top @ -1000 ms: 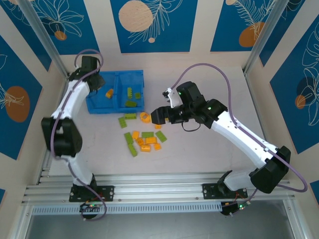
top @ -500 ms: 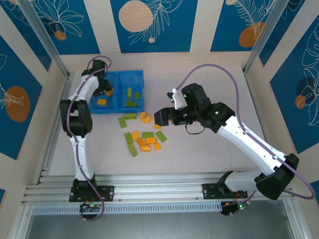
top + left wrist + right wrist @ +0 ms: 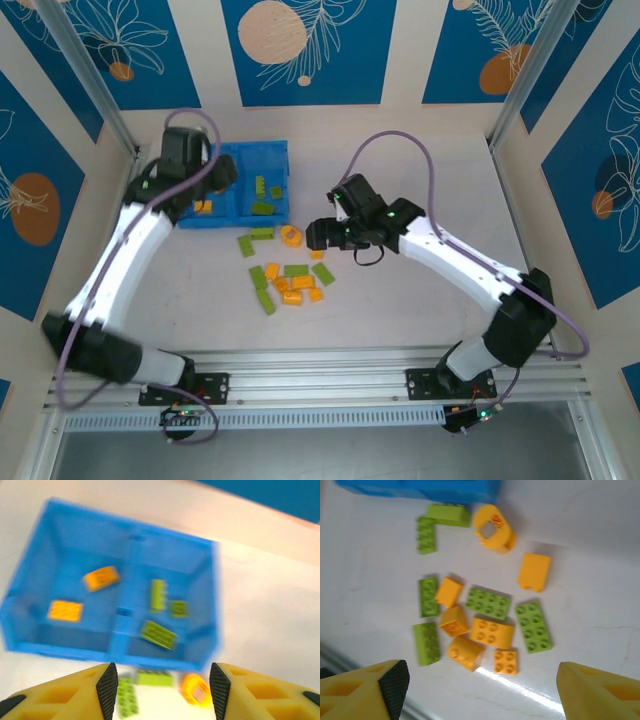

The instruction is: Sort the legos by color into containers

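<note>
Blur smears the bin [image 3: 70, 649]; left gripper [image 3: 162, 692] and right gripper [image 3: 480, 685] show jaws parted, empty.

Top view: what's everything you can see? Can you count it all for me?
bin: one, blue, two compartments, far left of table
binned orange bricks: two, left compartment
binned green bricks: three, right compartment
loose orange bricks: seven, one a ring, on table in front of bin
loose green bricks: six, mixed among them
table: one, pale
wall panels: blue and cream, around table
left gripper: yellow fingers, open, at the bin
right gripper: yellow fingers, open, above loose bricks
</note>
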